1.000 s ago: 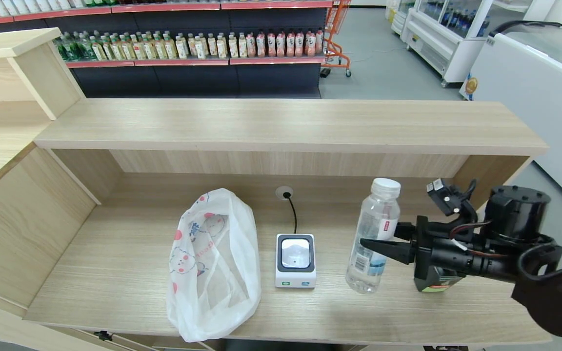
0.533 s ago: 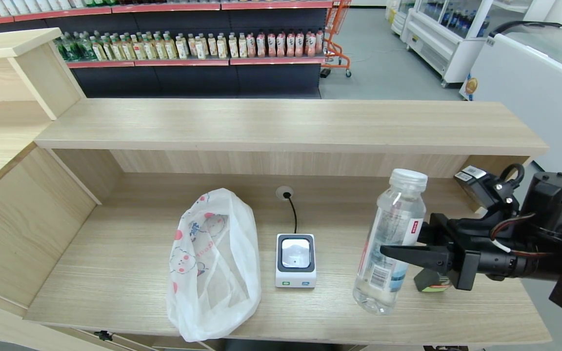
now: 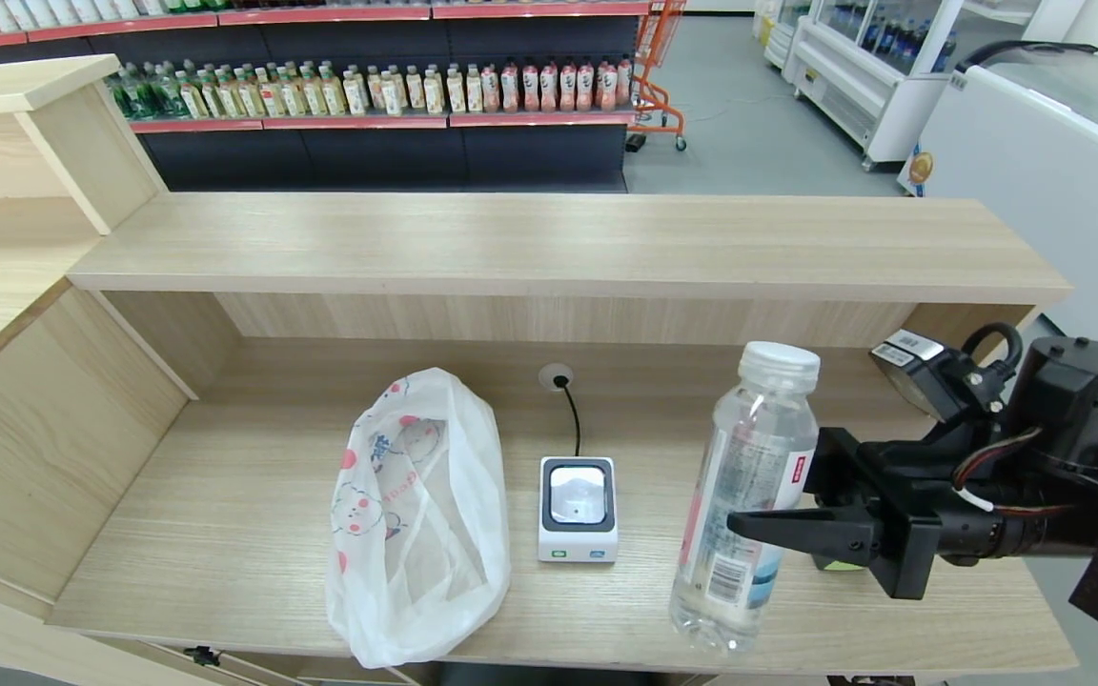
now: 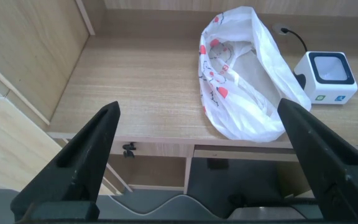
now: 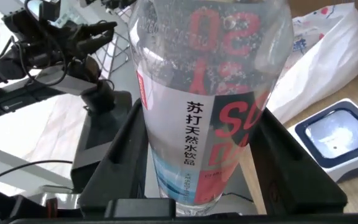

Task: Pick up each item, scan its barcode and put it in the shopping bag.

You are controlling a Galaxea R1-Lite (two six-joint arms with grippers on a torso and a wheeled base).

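My right gripper point(image 3: 761, 503) is shut on a clear water bottle point(image 3: 749, 495) with a white cap and a red-and-white label. It holds the bottle nearly upright above the counter's front right, to the right of the scanner point(image 3: 577, 508). In the right wrist view the bottle point(image 5: 213, 106) stands between the two black fingers point(image 5: 114, 162). A barcode shows low on the bottle's side. The white shopping bag point(image 3: 416, 514) with red prints lies open left of the scanner. My left gripper point(image 4: 201, 134) is open off the counter's front left edge, with the bag point(image 4: 241, 93) beyond it.
A small green-and-black box point(image 3: 835, 564) stands on the counter point(image 3: 225, 534) behind my right gripper. The scanner's cable point(image 3: 570, 414) runs back to a hole in the counter. A raised wooden ledge point(image 3: 559, 243) closes the back, and a side wall point(image 3: 53, 448) closes the left.
My right gripper has lifted the bottle off the counter, carrying it right and toward the front edge, then slightly back to the left. Bag and scanner have stayed put.
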